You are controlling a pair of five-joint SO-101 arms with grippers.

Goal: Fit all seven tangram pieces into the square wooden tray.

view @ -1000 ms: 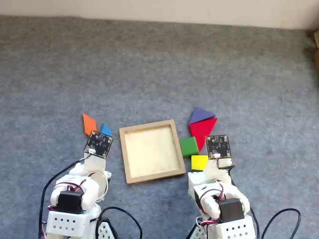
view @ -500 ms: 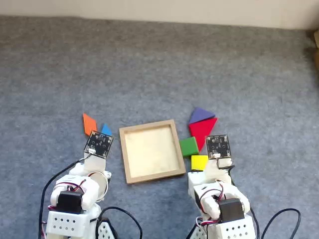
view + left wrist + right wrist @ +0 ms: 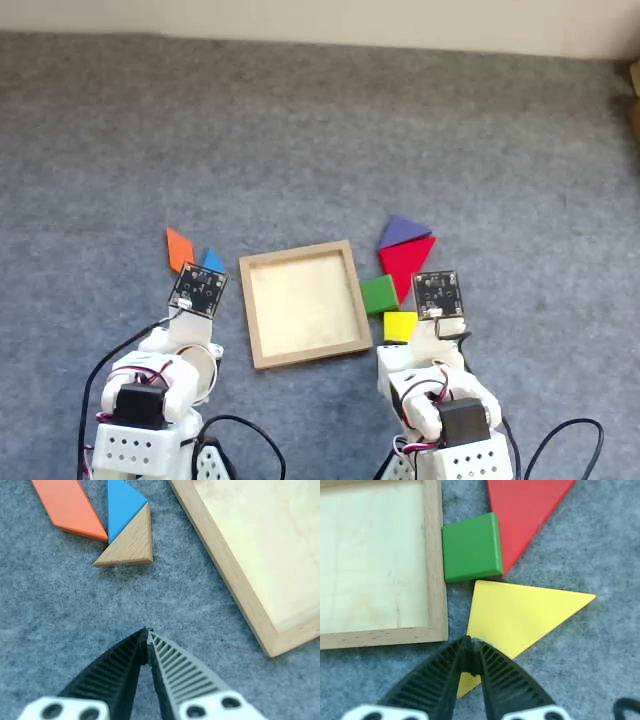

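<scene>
The square wooden tray (image 3: 251, 320) lies between the two arms with nothing in it; its rim also shows as tray (image 3: 227, 580) and tray (image 3: 434, 555). On one side lie an orange parallelogram (image 3: 67, 505), a blue triangle (image 3: 121, 502) and a plain wood triangle (image 3: 131, 545). On the other side lie a green square (image 3: 471, 546), a red triangle (image 3: 522, 507), a yellow triangle (image 3: 520, 615) and a purple triangle (image 3: 402, 231). My left gripper (image 3: 147, 635) is shut over bare carpet short of the wood triangle. My right gripper (image 3: 468, 647) is shut at the yellow triangle's near edge.
Grey carpet (image 3: 320, 140) covers the whole floor, open beyond the pieces up to a pale wall at the far edge. Both arm bases (image 3: 150, 420) stand at the near edge with cables trailing.
</scene>
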